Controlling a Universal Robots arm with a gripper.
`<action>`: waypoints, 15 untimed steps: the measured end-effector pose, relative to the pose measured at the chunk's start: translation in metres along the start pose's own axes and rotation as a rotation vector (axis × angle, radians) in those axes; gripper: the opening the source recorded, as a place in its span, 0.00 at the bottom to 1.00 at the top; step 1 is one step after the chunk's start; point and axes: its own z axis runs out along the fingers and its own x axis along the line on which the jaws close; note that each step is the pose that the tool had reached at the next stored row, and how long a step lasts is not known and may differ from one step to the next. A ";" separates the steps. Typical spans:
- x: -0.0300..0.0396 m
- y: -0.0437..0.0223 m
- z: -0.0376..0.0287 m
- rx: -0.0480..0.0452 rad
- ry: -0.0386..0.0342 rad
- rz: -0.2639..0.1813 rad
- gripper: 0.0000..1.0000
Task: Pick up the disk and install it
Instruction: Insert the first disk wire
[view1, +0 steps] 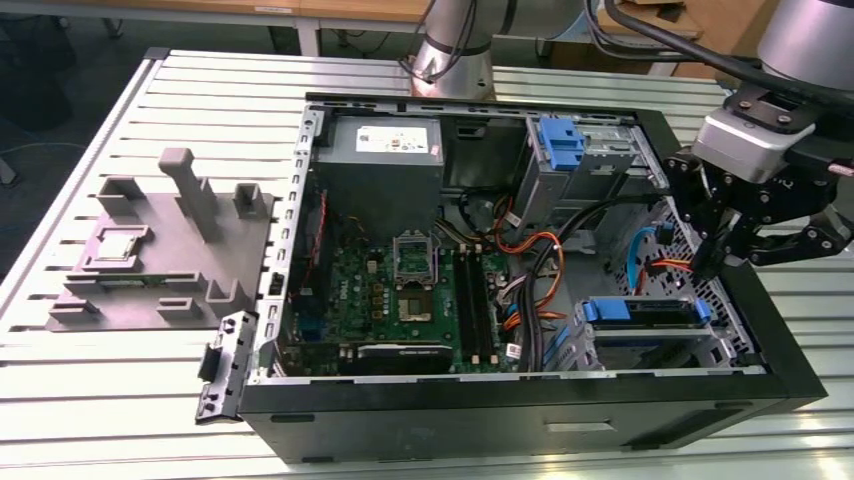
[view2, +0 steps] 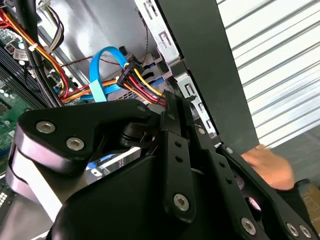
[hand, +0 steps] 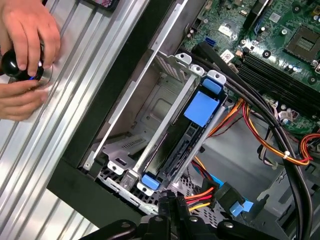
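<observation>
Pincer clenched, tips gripping the cable connector with red and yellow wires, hanging tip-down over the exterior view's right side of the open computer case on the slatted table. Disk seated on edge in the drive cage at the case's near corner on that same side, blue rails along it, apparently already slid home. From the pincer, just nearer and slightly toward the exterior view's left, lower down, close but apart. Long axis running left to right in the exterior view. In the first wrist view, disk pointing lengthwise toward the pincer, blue tab end farthest from it.
</observation>
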 end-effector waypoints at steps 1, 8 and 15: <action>-0.0001 0.0002 -0.0001 -0.0001 0.0001 0.000 0.17; -0.0003 0.0004 -0.0001 -0.0001 0.0001 0.000 0.17; -0.0004 0.0005 -0.0001 -0.0025 0.0007 0.015 0.17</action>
